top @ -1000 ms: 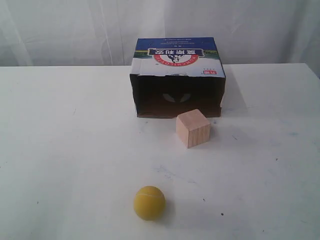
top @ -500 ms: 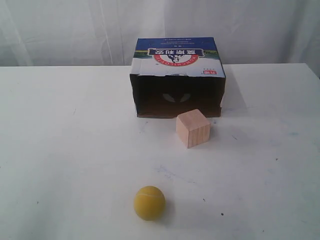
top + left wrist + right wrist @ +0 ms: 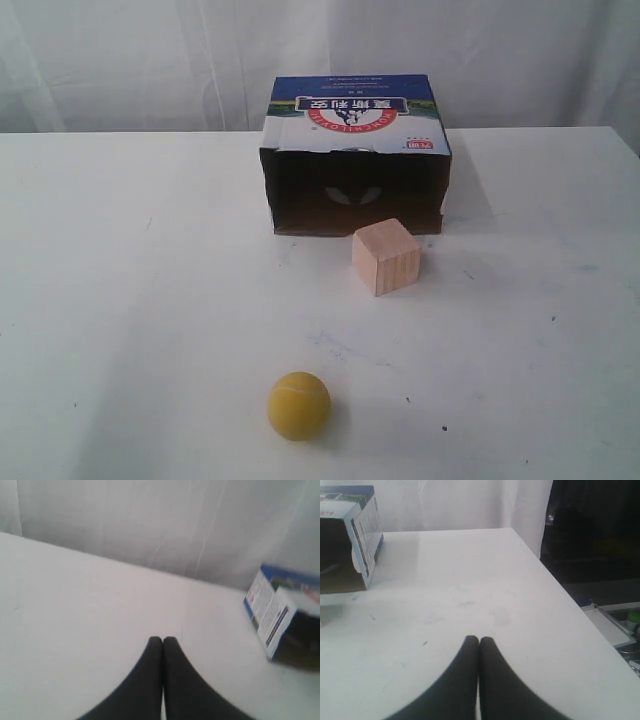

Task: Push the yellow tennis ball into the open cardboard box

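Resting nearest on the table (image 3: 120,300), the ball (image 3: 299,406) lies well apart from the box (image 3: 355,120). Between them, the cube (image 3: 386,257) stands just before the box's dark opening. Left gripper (image 3: 162,641) and right gripper (image 3: 479,640): fingers pressed together, empty.

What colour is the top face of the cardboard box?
Blue, above a white band with a red logo; the cardboard box shows best in the exterior view.

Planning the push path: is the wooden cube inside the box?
No, the wooden cube stands outside the open cardboard box, before its opening.
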`<state>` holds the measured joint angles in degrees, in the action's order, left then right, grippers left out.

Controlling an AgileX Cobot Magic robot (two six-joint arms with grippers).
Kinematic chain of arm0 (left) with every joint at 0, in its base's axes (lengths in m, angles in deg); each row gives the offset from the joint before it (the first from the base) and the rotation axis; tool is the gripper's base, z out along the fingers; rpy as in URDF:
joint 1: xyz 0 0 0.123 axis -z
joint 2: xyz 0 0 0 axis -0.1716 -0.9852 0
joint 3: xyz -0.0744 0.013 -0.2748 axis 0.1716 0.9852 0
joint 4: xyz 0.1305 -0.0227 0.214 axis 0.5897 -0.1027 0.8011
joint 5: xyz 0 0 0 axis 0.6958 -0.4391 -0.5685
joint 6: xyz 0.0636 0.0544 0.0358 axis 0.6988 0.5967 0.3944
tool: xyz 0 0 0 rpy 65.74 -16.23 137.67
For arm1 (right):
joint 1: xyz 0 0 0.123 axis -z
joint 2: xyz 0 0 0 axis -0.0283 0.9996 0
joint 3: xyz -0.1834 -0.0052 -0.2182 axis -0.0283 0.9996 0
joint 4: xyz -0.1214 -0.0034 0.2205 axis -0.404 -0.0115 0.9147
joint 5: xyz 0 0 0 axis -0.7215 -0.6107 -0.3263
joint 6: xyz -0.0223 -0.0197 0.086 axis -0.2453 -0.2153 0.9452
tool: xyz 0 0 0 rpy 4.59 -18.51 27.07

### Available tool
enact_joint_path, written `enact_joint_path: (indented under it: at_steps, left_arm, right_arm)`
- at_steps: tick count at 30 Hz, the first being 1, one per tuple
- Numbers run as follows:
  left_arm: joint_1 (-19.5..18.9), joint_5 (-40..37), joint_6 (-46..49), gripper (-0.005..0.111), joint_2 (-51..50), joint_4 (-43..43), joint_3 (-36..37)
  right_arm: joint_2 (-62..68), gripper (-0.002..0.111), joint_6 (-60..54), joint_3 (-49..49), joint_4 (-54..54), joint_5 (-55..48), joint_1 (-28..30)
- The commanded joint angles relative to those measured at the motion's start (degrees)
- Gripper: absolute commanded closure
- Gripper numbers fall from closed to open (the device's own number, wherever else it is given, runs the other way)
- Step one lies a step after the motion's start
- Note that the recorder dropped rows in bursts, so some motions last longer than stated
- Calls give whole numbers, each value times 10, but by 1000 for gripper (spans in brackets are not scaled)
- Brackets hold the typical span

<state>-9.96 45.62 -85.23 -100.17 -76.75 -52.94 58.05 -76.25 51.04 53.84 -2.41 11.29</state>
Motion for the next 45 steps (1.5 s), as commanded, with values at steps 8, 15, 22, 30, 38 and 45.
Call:
enact_joint_path:
  at_steps: [8, 15, 22, 30, 38, 45]
  left_arm:
    - [154, -408, 571, 107, -437, -450, -271]
    - [300, -370, 786, 107, -580, -601, -260]
    - [391, -296, 973, 107, -685, -685, -246]
    - [396, -185, 1038, 107, -760, -708, -246]
    - [396, -139, 1122, 107, -803, -708, -247]
    - [396, -57, 1174, 107, -806, -712, -247]
  right_arm:
    - [-3, 108, 1, 1, 0, 35, 5]
    - [-3, 108, -64, 1, 0, 36, 5]
    - [-3, 108, -58, 1, 0, 35, 5]
    - [-3, 108, -58, 1, 0, 35, 5]
    - [-3, 108, -58, 1, 0, 35, 5]
    - [-3, 108, -58, 1, 0, 36, 5]
